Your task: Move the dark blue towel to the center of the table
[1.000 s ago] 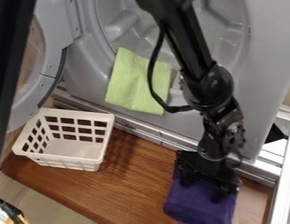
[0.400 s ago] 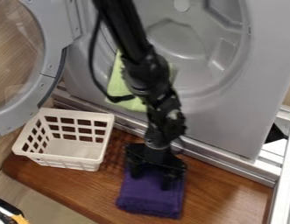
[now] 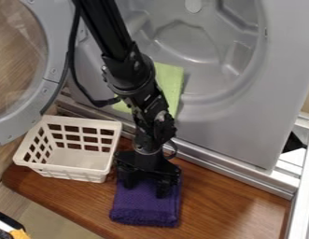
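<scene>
The gripper [image 3: 144,190] is over the towel [image 3: 144,212], its fingers [image 3: 162,187] apart, one toward each side of the cloth, their tips down against its upper face. The towel lies folded in a thick, roughly square pad on the wooden table [image 3: 219,200], left of the table's middle and toward the near edge. It is a deep purple-blue with a finely textured top; its near edge is fluffier and bulges in a rounded, shaggy band. Its far part is hidden under the gripper.

Just left of the towel and farther back stands the basket [image 3: 75,174], white plastic, upright, with rows of square holes in its walls and a smooth rim. Its pale floor shows inside, and brown shows through the holes. Whether basket and towel touch, I cannot tell.

From the gripper the black arm [image 3: 128,70] slants up to the top edge, with a cable [image 3: 73,70] looping along its left side. Behind it a light green cloth [image 3: 170,84] hangs over the lower lip of the grey machine's [image 3: 244,135] round opening, partly covered by the arm. The machine's door [image 3: 52,77] stands open at the left, its window see-through. A metal rail [image 3: 209,161] runs along the table's back.
</scene>
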